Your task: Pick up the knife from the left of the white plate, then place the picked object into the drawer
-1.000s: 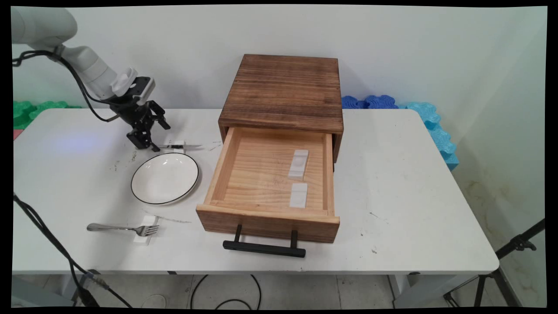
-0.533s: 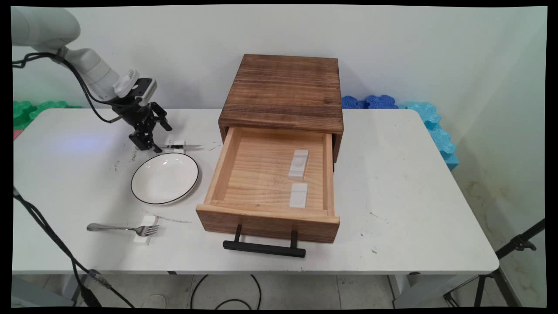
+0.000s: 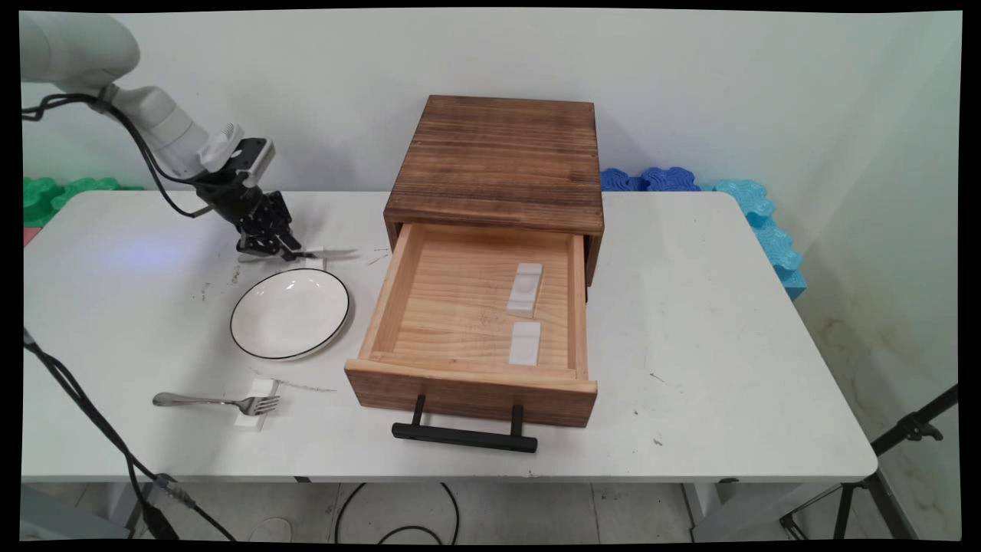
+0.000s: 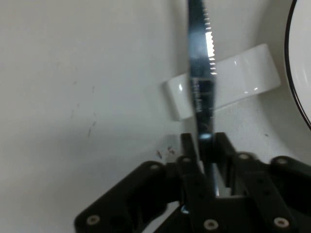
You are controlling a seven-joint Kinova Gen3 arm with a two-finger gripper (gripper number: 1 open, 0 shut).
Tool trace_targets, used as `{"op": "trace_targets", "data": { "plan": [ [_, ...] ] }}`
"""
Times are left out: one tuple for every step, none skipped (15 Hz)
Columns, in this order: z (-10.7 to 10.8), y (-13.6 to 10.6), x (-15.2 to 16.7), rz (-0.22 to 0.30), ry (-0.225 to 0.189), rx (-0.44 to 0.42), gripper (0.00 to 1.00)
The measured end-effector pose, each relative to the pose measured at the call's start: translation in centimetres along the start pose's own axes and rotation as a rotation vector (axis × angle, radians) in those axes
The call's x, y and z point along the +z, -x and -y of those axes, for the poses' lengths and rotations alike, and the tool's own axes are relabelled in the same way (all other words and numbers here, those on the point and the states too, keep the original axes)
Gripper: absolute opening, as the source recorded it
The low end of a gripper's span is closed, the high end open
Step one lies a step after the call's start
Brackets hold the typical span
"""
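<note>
White table [image 3: 690, 322] at left rear: gripper [image 3: 270, 245] clamped on knife [image 4: 201, 87] handle, blade across white rest [image 4: 243, 82] beside plate [image 3: 290, 313]; lift level, avoiding rest and rim

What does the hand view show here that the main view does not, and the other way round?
Only the hand view shows the knife's serrated edge and the tool shut on the knife. Only the main view shows the open wooden drawer with two white blocks inside, and the fork on its own rest. Both show the knife lying across a small white rest, the plate's black rim, and the white table.
</note>
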Motion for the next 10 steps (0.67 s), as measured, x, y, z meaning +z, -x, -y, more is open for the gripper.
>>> {"op": "trace_targets", "data": {
  "plan": [
    [-0.02,0.02,-0.02,0.000,0.000,-0.001,0.00],
    [-0.03,0.04,-0.04,0.000,0.000,-0.002,0.00],
    [-0.06,0.07,-0.04,0.000,0.000,-0.002,0.00],
    [-0.11,0.14,-0.06,0.001,0.000,-0.003,0.00],
    [-0.16,0.18,-0.08,0.002,0.001,-0.003,0.00],
    [-0.19,0.21,-0.10,0.002,0.001,-0.003,0.00],
    [-0.27,0.27,-0.14,0.004,0.002,-0.004,0.00],
    [-0.35,0.35,-0.18,0.004,0.003,-0.004,0.00],
    [-0.42,0.41,-0.24,0.006,0.003,-0.004,0.00],
    [-0.48,0.46,-0.28,0.006,0.003,-0.005,0.00]
  ]
}}
